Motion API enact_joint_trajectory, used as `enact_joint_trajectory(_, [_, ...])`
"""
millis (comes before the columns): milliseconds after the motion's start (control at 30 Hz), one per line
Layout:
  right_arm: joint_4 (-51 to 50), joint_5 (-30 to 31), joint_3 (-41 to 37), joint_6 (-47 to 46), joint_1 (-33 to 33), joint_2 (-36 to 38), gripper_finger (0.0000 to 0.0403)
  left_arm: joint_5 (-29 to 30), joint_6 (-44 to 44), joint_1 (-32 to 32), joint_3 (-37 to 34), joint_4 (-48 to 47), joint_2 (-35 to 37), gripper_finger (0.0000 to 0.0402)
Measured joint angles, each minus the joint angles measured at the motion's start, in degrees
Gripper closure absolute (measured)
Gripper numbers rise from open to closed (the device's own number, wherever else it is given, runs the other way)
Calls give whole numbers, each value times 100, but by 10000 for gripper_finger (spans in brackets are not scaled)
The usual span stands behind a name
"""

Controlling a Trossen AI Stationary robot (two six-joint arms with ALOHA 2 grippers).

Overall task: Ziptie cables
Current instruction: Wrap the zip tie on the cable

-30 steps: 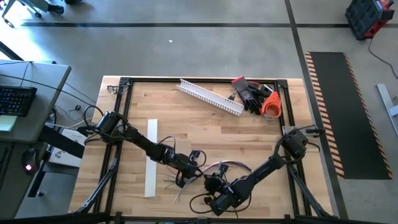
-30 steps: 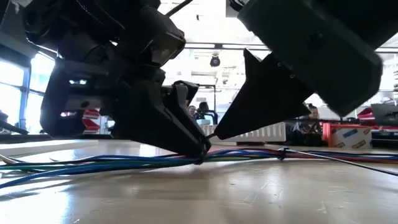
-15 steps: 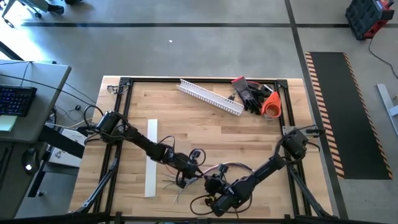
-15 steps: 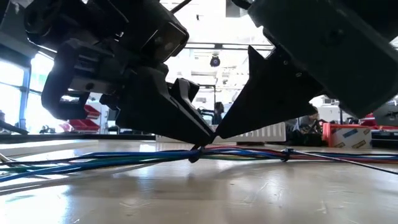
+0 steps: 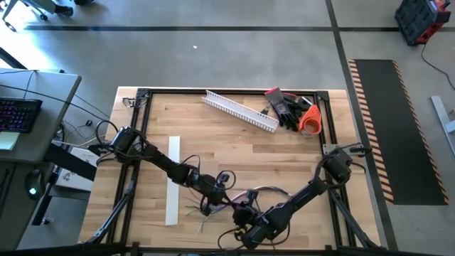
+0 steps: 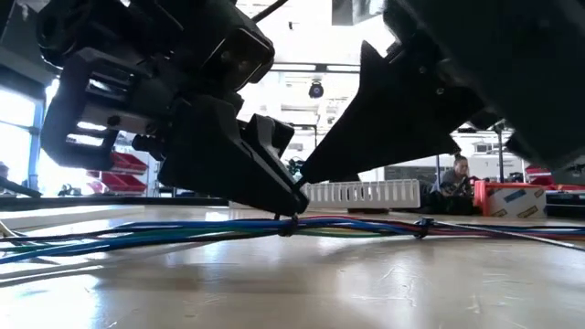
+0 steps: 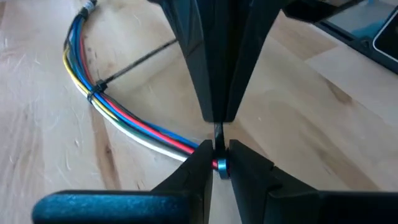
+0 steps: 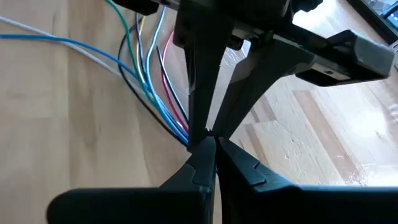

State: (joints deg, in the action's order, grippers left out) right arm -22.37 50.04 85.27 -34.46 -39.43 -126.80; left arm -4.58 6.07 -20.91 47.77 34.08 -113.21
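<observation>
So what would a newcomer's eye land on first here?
Both grippers meeting tip to tip over the cables near the table's front edge: the left gripper pinches the bundle at a tie, and the right gripper is shut against the same spot. Next, the white slotted channel lying at the back.

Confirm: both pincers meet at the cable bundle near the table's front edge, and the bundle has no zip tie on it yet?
Not quite. The cables already carry a black zip tie, clear in the left wrist view. The left pincer and right pincer do meet at the bundle.
</observation>
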Motion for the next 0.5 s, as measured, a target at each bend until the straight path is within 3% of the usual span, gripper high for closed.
enact_joint_trajectory(367, [-2,48,0,-13,-87,2,403,39,103,0,-2,-18,0,398])
enact_joint_trajectory(500, [0,48,0,-4,-87,4,403,-113,111,0,-2,9,0,377])
